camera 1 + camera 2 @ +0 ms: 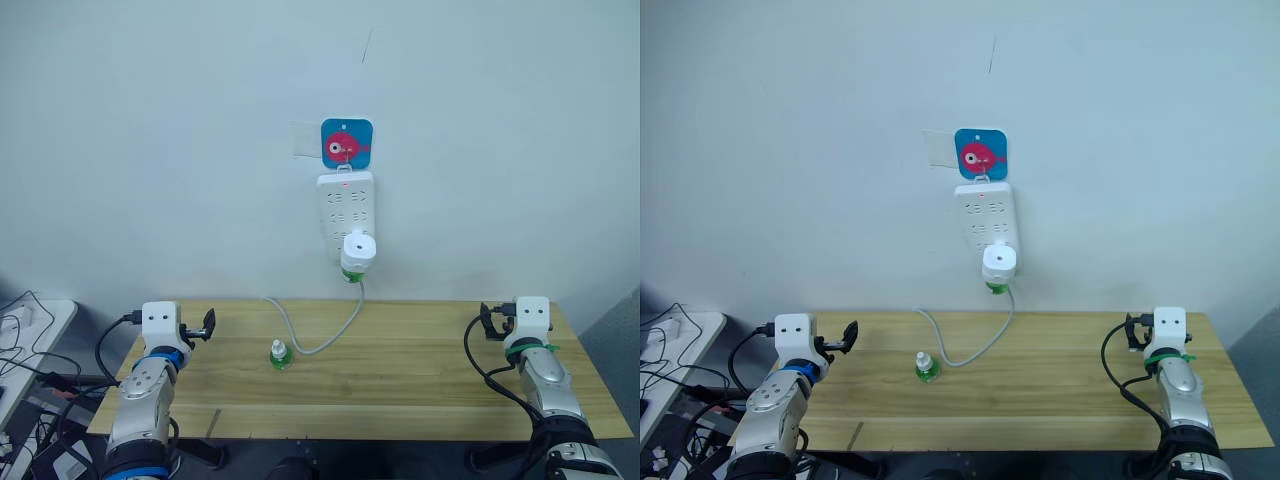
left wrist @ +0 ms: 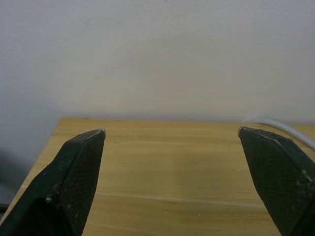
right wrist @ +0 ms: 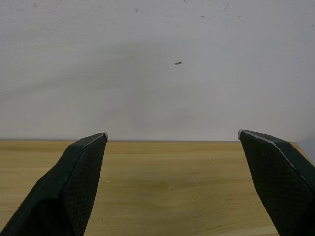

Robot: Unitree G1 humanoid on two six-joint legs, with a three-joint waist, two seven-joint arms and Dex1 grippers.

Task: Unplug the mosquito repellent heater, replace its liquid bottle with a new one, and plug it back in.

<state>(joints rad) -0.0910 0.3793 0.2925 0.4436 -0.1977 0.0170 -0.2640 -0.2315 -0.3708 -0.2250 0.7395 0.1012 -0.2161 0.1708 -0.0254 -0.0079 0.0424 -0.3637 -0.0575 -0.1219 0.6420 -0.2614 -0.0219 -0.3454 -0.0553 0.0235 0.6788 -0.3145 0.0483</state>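
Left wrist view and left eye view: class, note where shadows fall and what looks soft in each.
Left wrist view: the close fingers look soft, and a dim shadow band lies along the wall above the table. Left eye view: even light, faint shadow beside the heater.

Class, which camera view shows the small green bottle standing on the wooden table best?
The left eye view: the small green bottle stands unobstructed near the grey cable. The right eye view shows it similarly.
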